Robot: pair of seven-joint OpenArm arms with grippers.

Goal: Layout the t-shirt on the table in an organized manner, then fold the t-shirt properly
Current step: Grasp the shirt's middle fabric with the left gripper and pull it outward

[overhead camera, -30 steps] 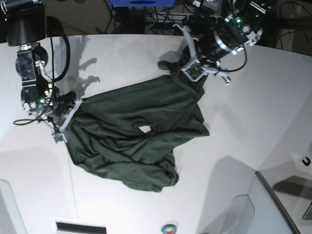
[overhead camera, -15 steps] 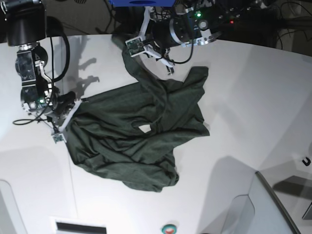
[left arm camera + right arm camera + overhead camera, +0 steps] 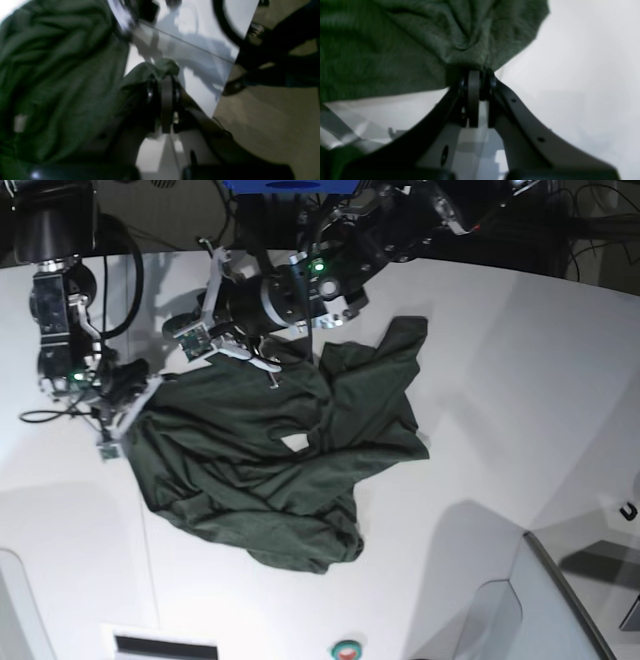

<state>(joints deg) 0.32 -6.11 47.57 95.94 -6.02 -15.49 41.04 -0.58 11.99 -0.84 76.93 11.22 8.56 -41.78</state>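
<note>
Robot lab: white table [image 3: 520,380], tangled cables [image 3: 600,220], equipment behind.

The left pincer [image 3: 162,82] and the right pincer [image 3: 477,75] are both clamped tight, only the right arm reaching low.

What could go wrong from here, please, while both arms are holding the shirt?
1. Each tool, left and right, pinches only a small bunched bit of the t-shirt; a hard pull might slip it free.
2. The shirt lies crumpled with layers overlapping, so spreading it could leave folds trapped underneath.
3. The left arm reaches across the table over the cloth and could drag or snag it.
</note>
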